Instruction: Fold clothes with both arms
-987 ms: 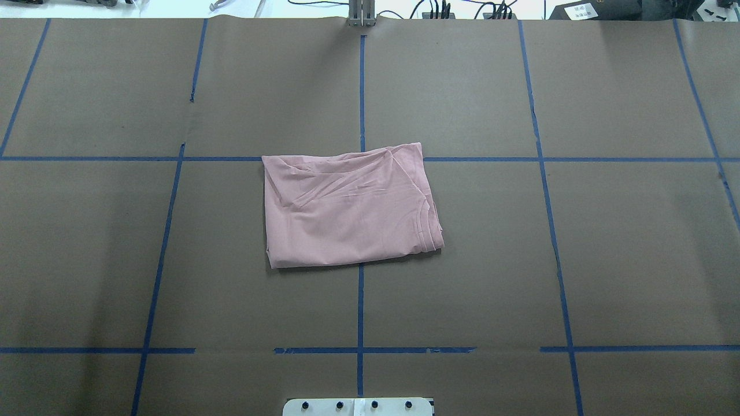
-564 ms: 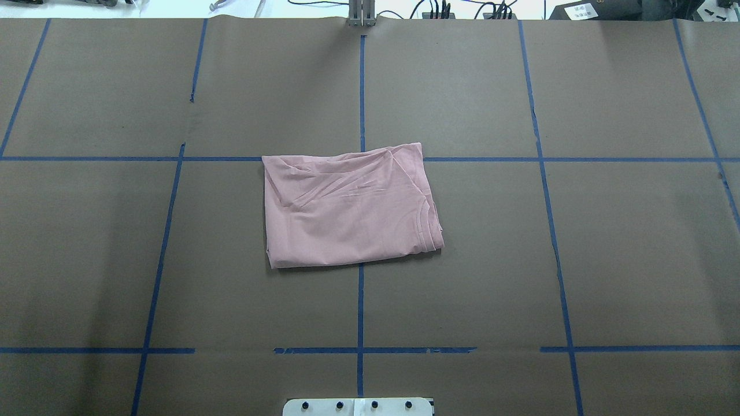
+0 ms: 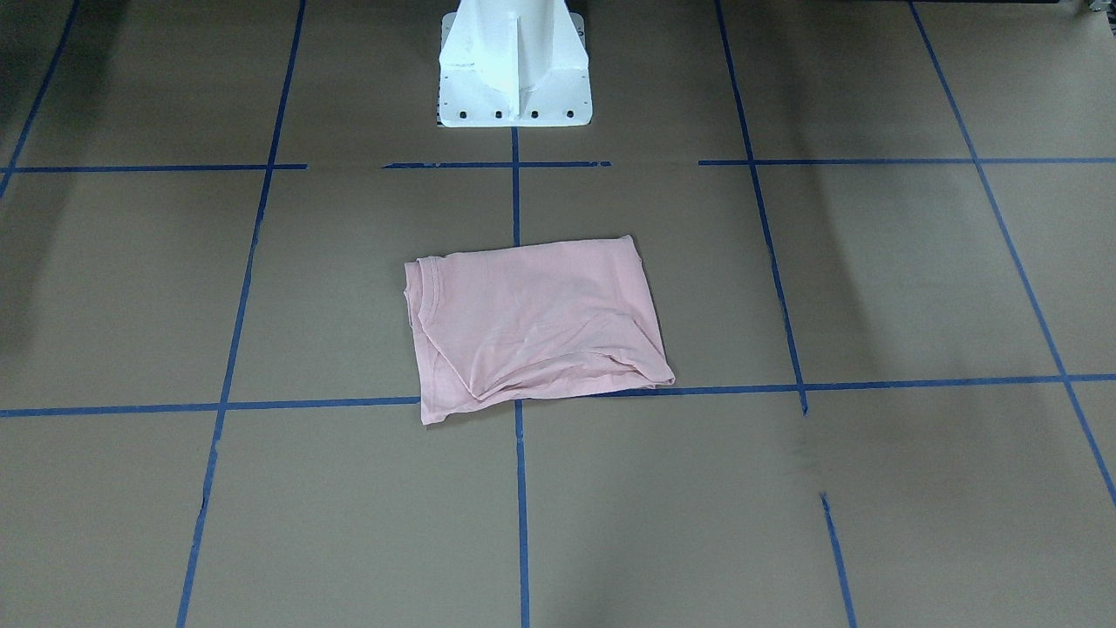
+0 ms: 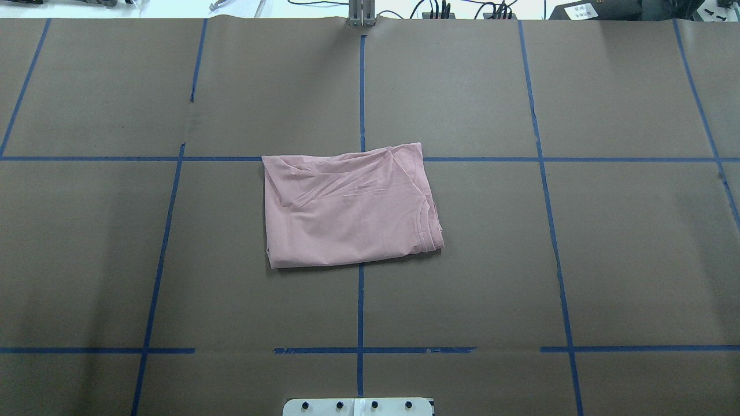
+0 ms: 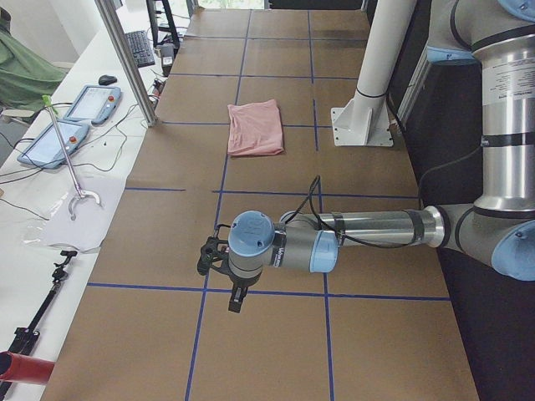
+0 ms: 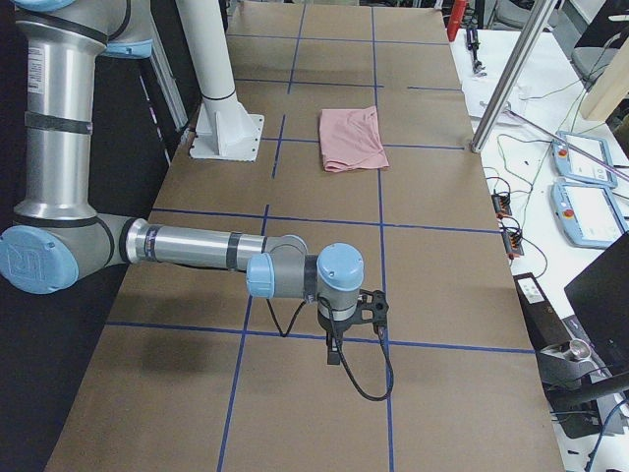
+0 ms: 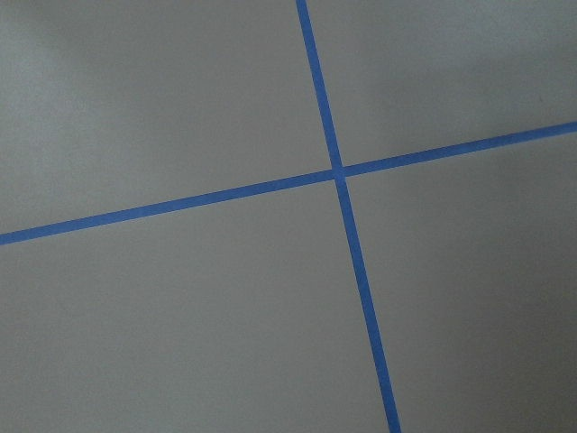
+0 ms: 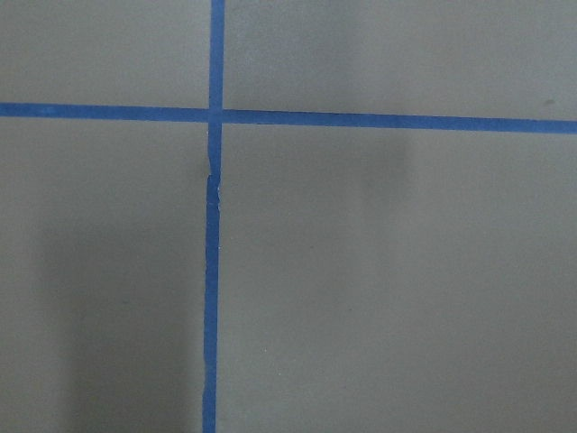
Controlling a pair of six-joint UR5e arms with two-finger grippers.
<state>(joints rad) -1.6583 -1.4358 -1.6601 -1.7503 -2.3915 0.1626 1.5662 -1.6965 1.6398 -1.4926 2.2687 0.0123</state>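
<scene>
Lying on the worktop (image 4: 624, 277): the pink T-shirt (image 4: 347, 214), folded into a compact rectangle with the plain side up and no print showing. It covers the middle crossing of the blue tape lines (image 4: 361, 86), just in front of the white pedestal (image 3: 513, 61).
Long axis: side to side across the robot's front. The ribbed neckband edge is at the end on the robot's right. The loose, creased layers are along the far edge.
Fold state: by the look of it, done or nearly so. Only the uneven far edge might want tidying.
Left hand (image 5: 236, 299): hangs over bare worktop near a tape crossing, out toward the end on the robot's left and well apart from the shirt. Nothing hangs from it. It shows only in the side view, so I cannot tell whether its fingers are spread or together. Its wrist camera shows only paper and tape.
Right hand (image 6: 334, 352): the mirror case at the opposite end, also over a tape crossing and with nothing hanging from it. I cannot tell how its fingers stand either.
Bearing: the shirt lies inward from both hands, to the robot's right of the left hand and to the robot's left of the right hand.
Nearer hand: neither clearly. The shirt sits a touch more on the robot's left half, which is too small a margin to decide it.
Coming move: probably any further touch means reaching in along the long axis, one hand to each short end.
</scene>
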